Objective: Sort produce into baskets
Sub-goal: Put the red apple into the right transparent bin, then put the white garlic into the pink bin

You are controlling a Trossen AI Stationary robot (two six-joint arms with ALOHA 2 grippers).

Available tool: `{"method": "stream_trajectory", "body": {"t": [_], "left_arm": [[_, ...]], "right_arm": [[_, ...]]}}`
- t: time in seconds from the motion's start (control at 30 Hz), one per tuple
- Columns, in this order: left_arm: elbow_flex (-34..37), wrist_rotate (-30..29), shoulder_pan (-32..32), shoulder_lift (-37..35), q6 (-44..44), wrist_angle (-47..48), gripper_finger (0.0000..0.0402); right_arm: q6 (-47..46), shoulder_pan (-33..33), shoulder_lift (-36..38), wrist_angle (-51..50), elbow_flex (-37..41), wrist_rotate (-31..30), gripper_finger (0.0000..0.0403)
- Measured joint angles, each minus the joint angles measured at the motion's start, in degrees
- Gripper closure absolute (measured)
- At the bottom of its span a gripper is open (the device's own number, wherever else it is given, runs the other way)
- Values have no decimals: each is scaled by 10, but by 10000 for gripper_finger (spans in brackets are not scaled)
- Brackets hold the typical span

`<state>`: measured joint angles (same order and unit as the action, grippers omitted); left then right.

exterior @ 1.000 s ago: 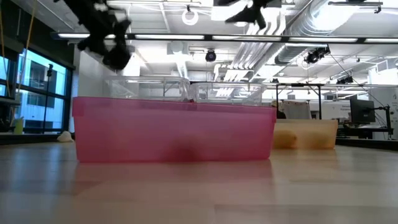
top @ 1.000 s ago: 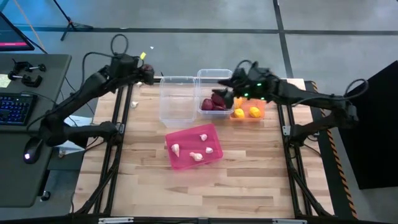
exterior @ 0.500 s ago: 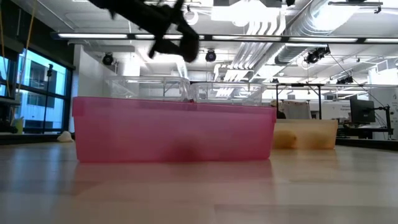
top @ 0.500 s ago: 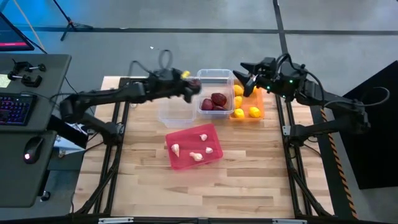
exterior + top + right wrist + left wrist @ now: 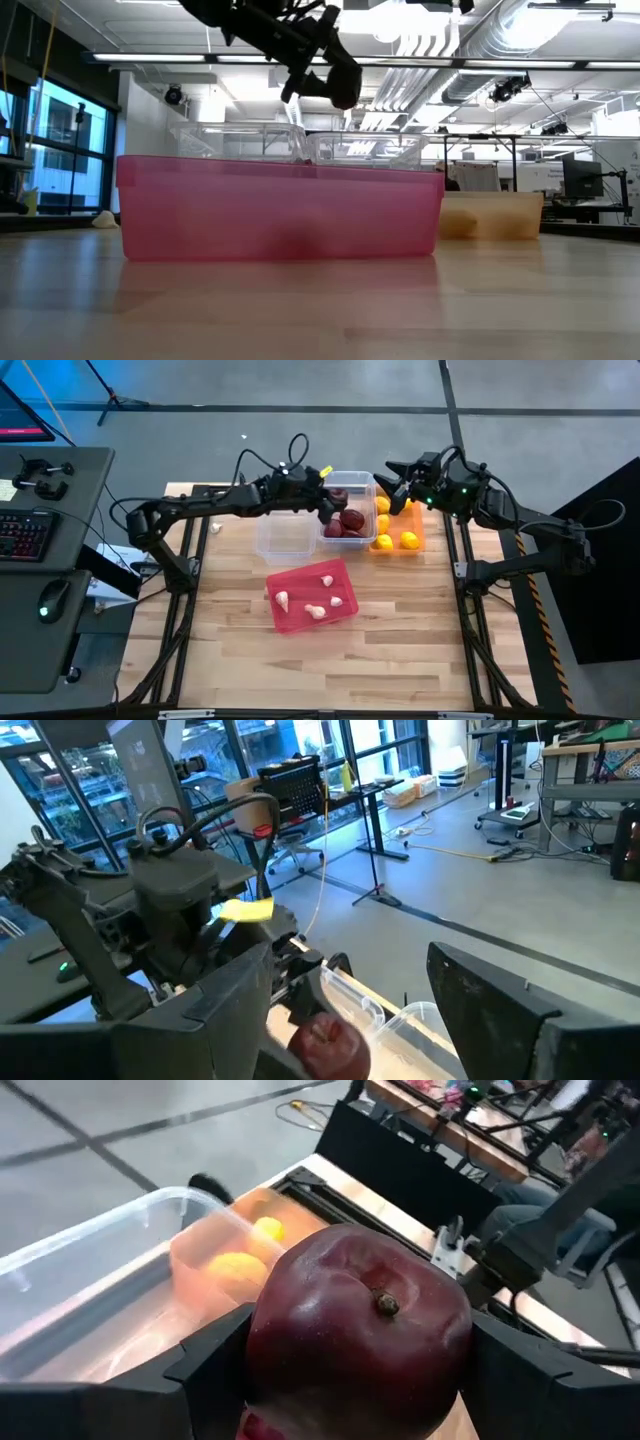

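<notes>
**Left arm carried across to the clear bin with a red apple**

Since the earlier frame, the left arm has been swung from the table's left edge across to the far middle, and the right arm has been drawn back from above the bins to just beyond the orange bin's far end.

A wooden table (image 5: pixel 400 650) is seen from above. At its far side, 3 bins are set in a row: an empty clear bin (image 5: pixel 283 532), a second clear bin (image 5: pixel 347 482) holding dark red apples (image 5: pixel 348 522), and an orange bin (image 5: pixel 417 528) holding yellow lemons (image 5: pixel 396 541). Nearer the front, a pink bin (image 5: pixel 290 619) lies at a slant with 4 white garlic bulbs (image 5: pixel 318 611) inside. In the low view the pink bin's wall fills the foreground and the bins behind are largely hidden by it.

The left arm is stretched out almost level, and the left gripper (image 5: pixel 330 503) is held above the apple bin. Its jaws are pinched around a dark red apple (image 5: pixel 358 1332), stem facing the wrist camera.

The right gripper (image 5: pixel 396 476) is held beyond the orange bin's far end, with jaws spread and nothing between them.
</notes>
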<state>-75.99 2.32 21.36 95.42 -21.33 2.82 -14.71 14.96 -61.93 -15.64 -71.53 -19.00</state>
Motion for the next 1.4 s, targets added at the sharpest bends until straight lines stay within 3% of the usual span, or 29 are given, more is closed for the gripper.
{"method": "stream_trajectory", "body": {"t": [0.2, 0.53, 0.73, 0.83, 0.93, 1.13, 1.23, 1.4], "left_arm": [[0, 33, 30, 0, -21, 27, 108], [0, 89, 41, 0, -2, 34, 8], [-29, 93, 57, -20, 6, 75, 8], [-54, 91, 79, -57, 52, 172, 8], [-60, 47, 97, -104, 122, 302, 9], [-19, -218, 113, -197, 139, 508, 9], [47, -226, 130, -243, 91, 539, 9], [161, -168, 169, -296, -14, 570, 9]], "right_arm": [[2, 0, 0, 0, 0, 0, 146], [2, 0, 0, 5, 1, 0, 146], [2, 0, 0, 5, 1, 0, 146], [2, 0, 0, 5, 1, 0, 146], [11, 0, -1, 5, 1, 0, 146], [17, 0, -14, 4, 1, -21, 146], [19, 0, -25, 3, 1, -26, 146], [19, 0, -44, -12, 1, -26, 146]]}}
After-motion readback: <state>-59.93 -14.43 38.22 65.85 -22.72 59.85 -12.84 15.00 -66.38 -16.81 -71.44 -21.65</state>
